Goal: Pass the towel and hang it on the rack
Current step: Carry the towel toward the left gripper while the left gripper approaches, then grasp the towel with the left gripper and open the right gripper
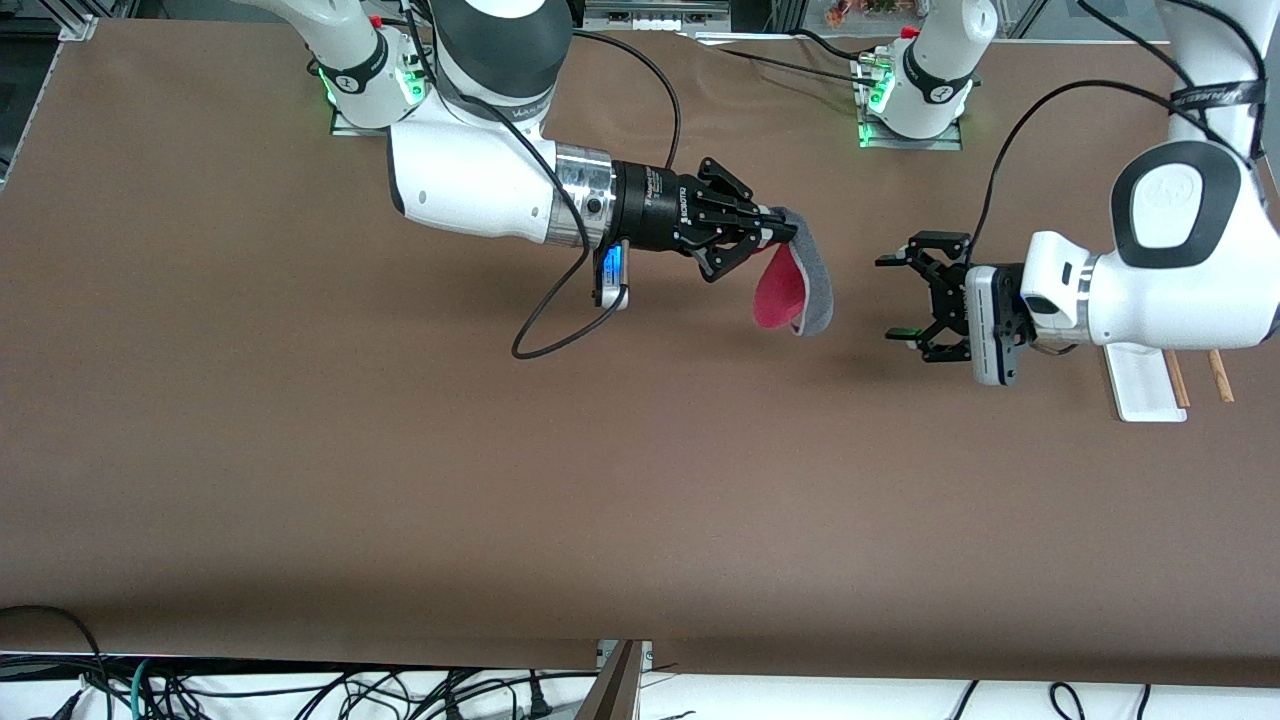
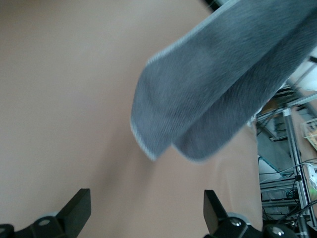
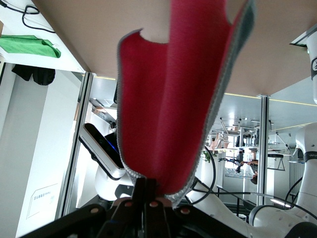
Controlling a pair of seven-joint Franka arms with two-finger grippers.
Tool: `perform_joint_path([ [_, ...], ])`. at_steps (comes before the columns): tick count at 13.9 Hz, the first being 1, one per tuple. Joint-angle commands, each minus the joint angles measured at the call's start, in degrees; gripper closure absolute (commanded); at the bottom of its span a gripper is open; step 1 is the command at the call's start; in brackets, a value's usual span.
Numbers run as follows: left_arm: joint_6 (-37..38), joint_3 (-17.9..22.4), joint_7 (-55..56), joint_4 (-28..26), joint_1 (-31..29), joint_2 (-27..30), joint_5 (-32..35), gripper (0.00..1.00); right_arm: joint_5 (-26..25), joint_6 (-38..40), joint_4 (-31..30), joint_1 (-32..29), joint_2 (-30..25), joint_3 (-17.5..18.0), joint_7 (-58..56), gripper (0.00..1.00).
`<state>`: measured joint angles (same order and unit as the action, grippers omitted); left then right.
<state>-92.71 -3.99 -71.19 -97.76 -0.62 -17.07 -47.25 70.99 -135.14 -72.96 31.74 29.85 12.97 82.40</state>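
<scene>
Right hand (image 1: 768, 237): pinching towel (image 1: 795, 290) by one end, over mid worktop (image 1: 400, 480). Towel: soft, light, limp, dangling; take free hanging end. Left hand (image 1: 893, 298): spread, empty, beside towel. Rack (image 1: 1148, 385): under left arm.

One towel (image 1: 795, 285) is in view, pinched in the right gripper (image 1: 765, 235) and hanging clear of the one open left gripper (image 1: 895, 297), which faces it from beside. So two grippers, one per arm. One rack (image 1: 1145, 385) lies under the left arm, showing what appear to be two wooden rods (image 1: 1198, 377), partly hidden.
</scene>
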Motion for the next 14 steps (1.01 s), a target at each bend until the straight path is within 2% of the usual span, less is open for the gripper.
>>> perform_joint_path([
  [1,0.34,-0.31,-11.05,0.73,-0.26,-2.0,-5.47,0.0,0.91,-1.96,2.12,1.22,1.18,-0.05,0.74,1.0],
  [7,-1.77,-0.4,-19.24,0.99,1.23,-8.06,-16.37,0.0,0.82,-2.93,2.38,1.74,1.18,-0.05,0.74,1.0],
  [8,-2.03,-0.4,-19.33,0.99,1.67,-8.15,-17.77,0.08,0.73,-3.11,2.38,1.92,1.18,-0.13,0.74,1.0],
  [9,-2.12,-0.4,-19.42,0.9,2.11,-8.24,-18.66,0.36,0.73,-3.11,2.38,1.92,1.27,-0.05,0.74,1.0],
  [10,-2.12,-0.4,-19.34,0.99,2.73,-8.24,-19.88,0.48,0.73,-3.11,2.38,1.92,1.27,-0.13,0.74,1.0],
  [11,-2.03,-0.4,-19.42,0.81,3.08,-8.24,-21.11,0.54,0.73,-3.2,2.47,1.92,1.27,-0.13,0.74,1.0],
  [12,-2.03,-0.4,-19.51,0.73,4.04,-8.15,-21.73,0.54,0.73,-3.2,2.47,1.92,1.27,-0.05,0.74,1.0],
  [14,-2.12,-0.49,-21.08,0.81,4.49,-8.15,-21.83,0.95,0.73,-3.2,2.47,1.92,1.27,-0.13,0.74,1.0],
])
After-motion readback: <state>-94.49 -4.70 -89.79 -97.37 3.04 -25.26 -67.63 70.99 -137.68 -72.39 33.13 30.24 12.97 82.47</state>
